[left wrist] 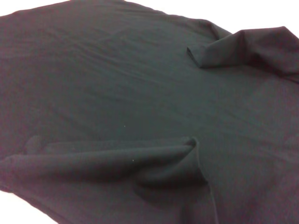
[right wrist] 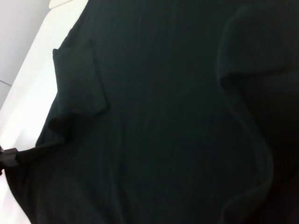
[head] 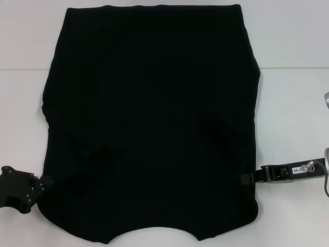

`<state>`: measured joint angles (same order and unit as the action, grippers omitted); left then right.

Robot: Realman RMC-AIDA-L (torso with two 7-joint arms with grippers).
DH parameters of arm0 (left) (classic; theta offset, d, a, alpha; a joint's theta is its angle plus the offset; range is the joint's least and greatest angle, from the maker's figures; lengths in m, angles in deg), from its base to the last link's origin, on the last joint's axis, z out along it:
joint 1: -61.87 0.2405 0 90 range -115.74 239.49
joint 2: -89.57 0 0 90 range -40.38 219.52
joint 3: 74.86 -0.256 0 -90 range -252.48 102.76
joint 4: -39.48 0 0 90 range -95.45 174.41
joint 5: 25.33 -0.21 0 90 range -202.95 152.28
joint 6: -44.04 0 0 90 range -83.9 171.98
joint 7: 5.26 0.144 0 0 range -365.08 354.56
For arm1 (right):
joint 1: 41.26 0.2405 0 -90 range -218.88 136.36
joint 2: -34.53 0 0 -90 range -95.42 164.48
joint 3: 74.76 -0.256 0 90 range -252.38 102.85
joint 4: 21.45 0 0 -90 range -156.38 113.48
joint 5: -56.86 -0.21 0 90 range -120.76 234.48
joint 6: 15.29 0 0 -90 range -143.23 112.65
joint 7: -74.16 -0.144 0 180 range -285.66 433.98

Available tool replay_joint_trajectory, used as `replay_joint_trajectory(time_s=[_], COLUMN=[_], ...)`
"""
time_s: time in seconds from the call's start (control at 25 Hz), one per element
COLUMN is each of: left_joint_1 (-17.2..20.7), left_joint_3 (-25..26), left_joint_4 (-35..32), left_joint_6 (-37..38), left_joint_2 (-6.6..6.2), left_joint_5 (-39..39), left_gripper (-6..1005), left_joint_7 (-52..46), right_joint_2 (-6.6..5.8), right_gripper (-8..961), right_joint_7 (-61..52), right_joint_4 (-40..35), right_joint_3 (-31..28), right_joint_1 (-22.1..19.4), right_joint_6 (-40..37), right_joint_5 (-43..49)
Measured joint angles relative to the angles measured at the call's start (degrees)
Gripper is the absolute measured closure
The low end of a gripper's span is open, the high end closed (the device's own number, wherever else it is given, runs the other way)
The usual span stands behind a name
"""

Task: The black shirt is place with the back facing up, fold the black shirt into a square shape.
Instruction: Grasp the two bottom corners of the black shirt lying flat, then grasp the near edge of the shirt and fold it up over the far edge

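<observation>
Left gripper [head: 43,183] at the near left edge of the black shirt [head: 154,123], fingers closed on the cloth. Right gripper [head: 250,176] at the near right edge, fingertips against the hem line of the side seam; whether it grasps the cloth cannot be told.

Black shirt spread flat over the white table [head: 293,103], curved neckline toward the robot, straight hem at the far side. Both sleeves folded inward onto the body, seen as darker flaps near each gripper; in the left wrist view [left wrist: 140,93], a raised fold of cloth close by and a second folded flap farther off; in the right wrist view [right wrist: 154,116], one sleeve flap lying on the body beside the bare table edge.

Bare white table strips on both sides of the shirt, wider on the right. Far hem close to the table's back edge.
</observation>
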<state>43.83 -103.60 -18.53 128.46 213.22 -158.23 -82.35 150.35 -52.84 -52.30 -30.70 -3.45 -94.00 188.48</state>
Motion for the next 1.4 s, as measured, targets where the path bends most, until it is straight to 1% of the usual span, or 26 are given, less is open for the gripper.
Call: replay_joint_trajectory(time_s=[0.24, 0.4, 0.56, 0.72, 0.84, 1.16, 1.4], left_joint_1=[0.0, -0.1, 0.0, 0.1, 0.3, 1.9, 2.9], left_joint_3=[0.1, 1.2, 2.7, 5.0, 7.0, 10.0, 10.4], left_joint_4=[-0.6, -1.1, -1.5, -1.8, -1.8, -1.4, -1.2], left_joint_6=[0.0, 0.7, 2.8, 5.7, 6.7, 11.1, 13.6], left_joint_2=[0.09, 0.32, 0.29, 0.33, 0.35, 0.37, 0.36], left_joint_5=[0.0, 0.5, 1.5, 1.6, 1.6, 1.6, 1.6], left_gripper=[979, 979, 979, 978, 978, 979, 979], left_joint_7=[-0.5, -1.0, -2.1, -2.6, -3.0, -3.6, -3.6], right_joint_2=[-0.47, -0.84, -1.06, -2.17, -2.74, -3.24, -3.46], right_gripper=[941, 941, 942, 942, 941, 941, 942], right_joint_7=[0.9, 2.3, 4.6, 6.9, 8.3, 12.0, 13.7], right_joint_4=[-0.4, -1.2, -3.7, -3.8, -3.8, -4.1, -4.1], right_joint_3=[-1.0, -2.6, -6.1, -7.9, -9.2, -13.6, -14.4], right_joint_1=[-1.8, -3.8, -6.1, -7.8, -9.3, -12.8, -14.3], right_joint_6=[-1.2, -2.5, -5.8, -7.2, -7.8, -10.1, -11.6], right_joint_5=[-0.4, -0.6, -0.7, -0.7, -0.7, -0.6, -0.5])
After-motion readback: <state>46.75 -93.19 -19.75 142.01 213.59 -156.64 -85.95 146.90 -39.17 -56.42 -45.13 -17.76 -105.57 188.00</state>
